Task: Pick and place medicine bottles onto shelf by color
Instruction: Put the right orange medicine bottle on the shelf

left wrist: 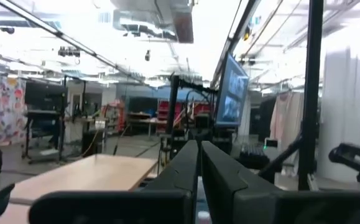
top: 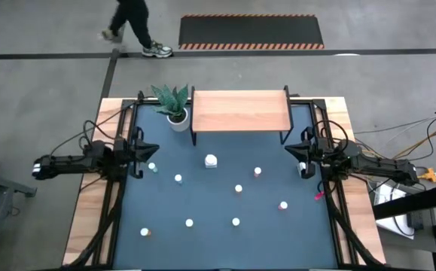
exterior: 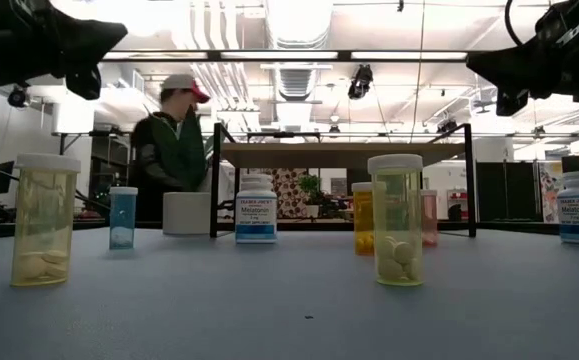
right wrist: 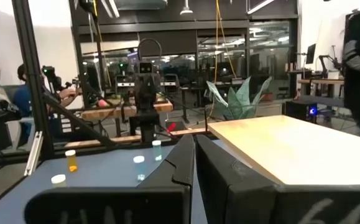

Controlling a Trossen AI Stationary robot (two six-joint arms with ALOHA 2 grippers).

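Note:
The light-wood shelf (top: 240,111) stands on black legs at the table's far middle and is bare; it also shows in the low view (exterior: 339,155). Several small white-capped bottles stand scattered on the dark blue tabletop, among them a larger white one (top: 211,160), a pink-red one (top: 257,172) and an orange one (top: 145,232). In the low view, yellow bottles (exterior: 397,220) and a white Melatonin bottle (exterior: 256,210) stand upright. My left gripper (top: 151,150) is shut and empty at the table's left side. My right gripper (top: 291,150) is shut and empty at the right side. Both are above the table.
A plant in a white pot (top: 176,105) stands left of the shelf. A black frame (top: 127,188) runs along the table's sides. A person (top: 135,26) walks on the floor beyond the far edge. Open tabletop lies between the bottles and the near edge.

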